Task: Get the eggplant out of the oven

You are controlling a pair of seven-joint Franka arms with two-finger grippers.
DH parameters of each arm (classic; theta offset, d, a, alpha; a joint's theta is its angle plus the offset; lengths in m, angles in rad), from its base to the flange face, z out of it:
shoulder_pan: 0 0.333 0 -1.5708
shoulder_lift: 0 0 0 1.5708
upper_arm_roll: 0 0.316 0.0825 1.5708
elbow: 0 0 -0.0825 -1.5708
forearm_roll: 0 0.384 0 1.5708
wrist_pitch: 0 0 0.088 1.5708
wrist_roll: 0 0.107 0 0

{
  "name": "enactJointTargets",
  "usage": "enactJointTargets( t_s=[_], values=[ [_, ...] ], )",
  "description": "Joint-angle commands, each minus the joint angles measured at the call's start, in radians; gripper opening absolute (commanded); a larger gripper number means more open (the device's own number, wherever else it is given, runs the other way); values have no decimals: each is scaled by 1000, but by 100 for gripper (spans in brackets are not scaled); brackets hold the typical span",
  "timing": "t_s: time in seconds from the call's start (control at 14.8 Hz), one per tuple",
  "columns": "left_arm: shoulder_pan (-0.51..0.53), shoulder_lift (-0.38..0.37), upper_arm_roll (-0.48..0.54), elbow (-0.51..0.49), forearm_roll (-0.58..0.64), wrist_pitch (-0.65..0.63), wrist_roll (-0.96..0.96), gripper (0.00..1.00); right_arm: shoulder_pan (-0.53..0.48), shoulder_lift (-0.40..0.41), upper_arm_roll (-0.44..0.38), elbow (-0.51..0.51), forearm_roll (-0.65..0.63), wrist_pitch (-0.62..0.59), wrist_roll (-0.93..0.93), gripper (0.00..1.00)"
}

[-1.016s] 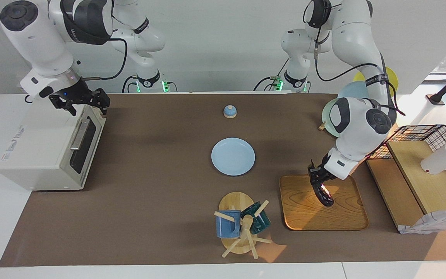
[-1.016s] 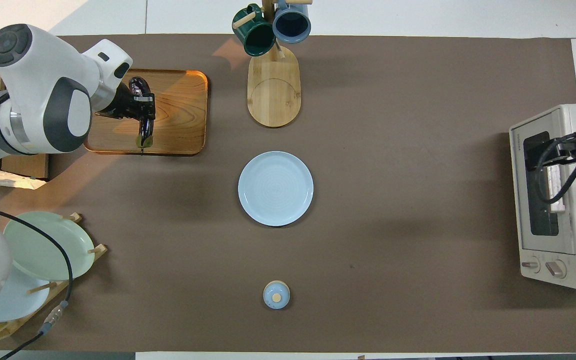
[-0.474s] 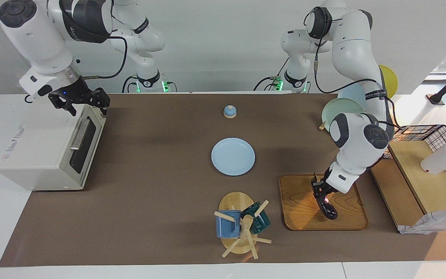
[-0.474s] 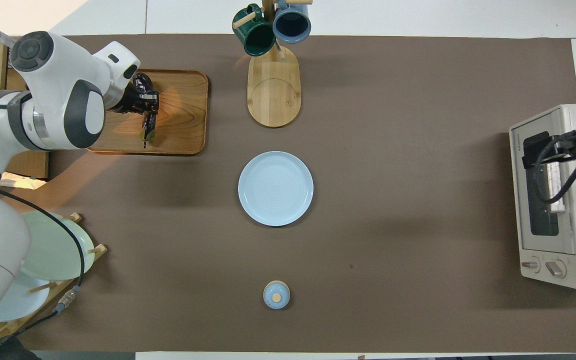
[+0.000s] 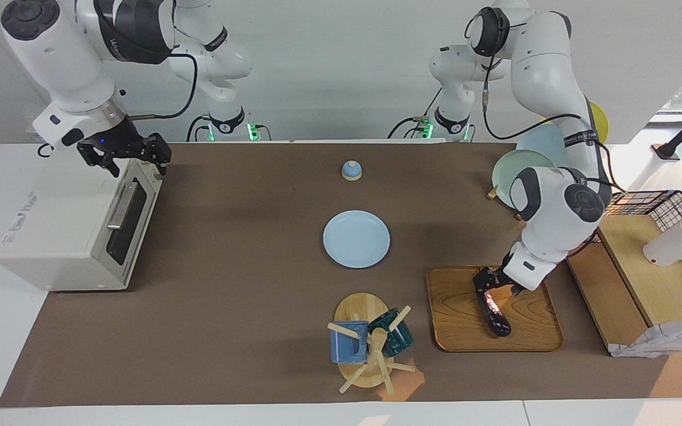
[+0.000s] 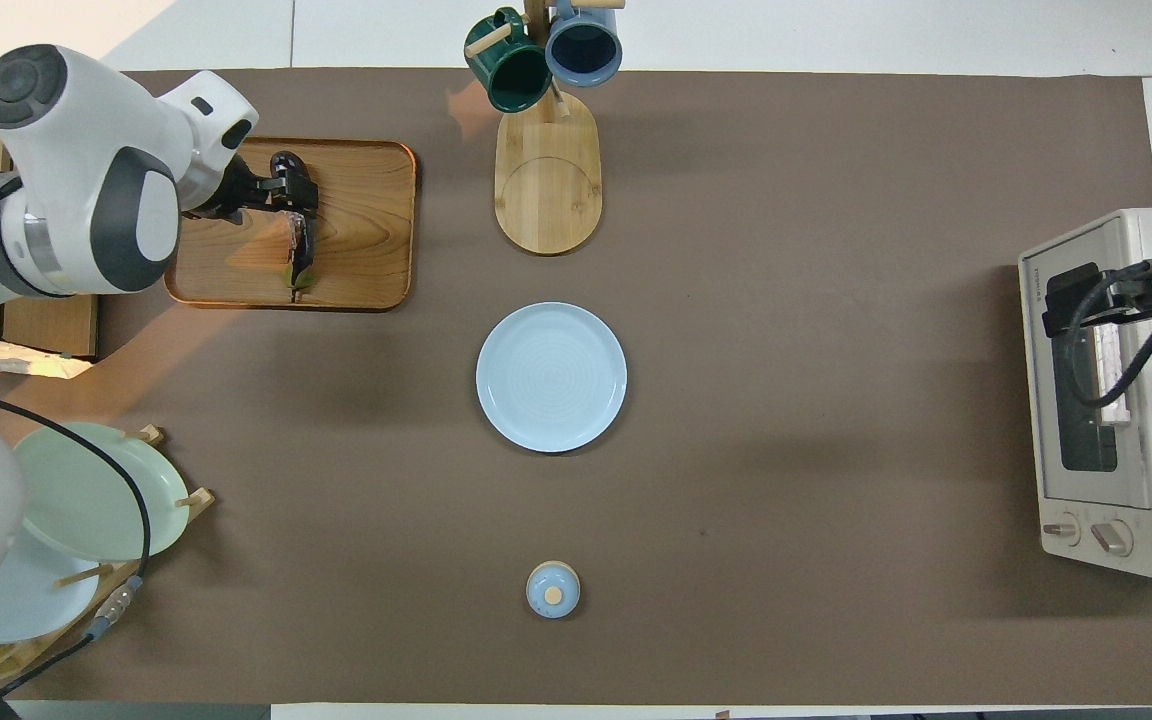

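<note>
1. Placing is the step in hand, as judged from the layout. The eggplant [image 5: 496,319] is out of the oven [image 5: 63,225] and lies on the wooden tray [image 5: 530,331] at the left arm's end of the table.
2. Eggplant position: it lies lengthwise on the tray, with one end toward the robots and the other away from them. It appears to rest on the tray surface. It is well apart from the oven, which stands at the right arm's end.
3. Left gripper [image 5: 488,285]: it is low over the tray, nearer the end of the eggplant away from the robots. Whether it is clamped on the eggplant or has let go cannot be told from either view.
4. Right gripper [image 5: 134,165]: it hangs just over the oven's top front edge, above the door, with its fingers apart and holding nothing. This arm waits.
5. Oven: the door appears closed, with its bar handle flush against the front.
6. Progress: the removal itself looks complete. What remains is the release, if it has not yet happened, and the retreat.
7. Next move, left arm: confirm that the eggplant is fully supported by the tray, then make sure the jaws are spread wide. Lift straight up before moving sideways, so that the jaws do not drag or roll the eggplant.
8. Clearance: the retreat path toward the robots passes well clear of the blue plate [image 5: 356,238].
</note>
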Motion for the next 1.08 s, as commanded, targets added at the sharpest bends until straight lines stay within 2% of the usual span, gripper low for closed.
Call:
enactJointTargets(
  t_s=[0.0,0.34,0.54,0.88,1.02],
  values=[
    [20,-124,2,-18,17,-118,-1,100,0,-11,3,-4,26,13,16,100],
    [26,-314,27,-27,26,-356,-7,100,-2,-11,3,-4,26,13,15,100],
    [28,-393,33,-37,28,-488,-10,100,-2,-11,4,-4,26,13,15,100],
    [17,-526,33,-193,28,-507,-10,100,0,-11,3,-4,26,13,15,100],
    [11,-537,43,-213,28,-498,-7,100,0,-11,3,-4,26,14,15,100]
  ],
)
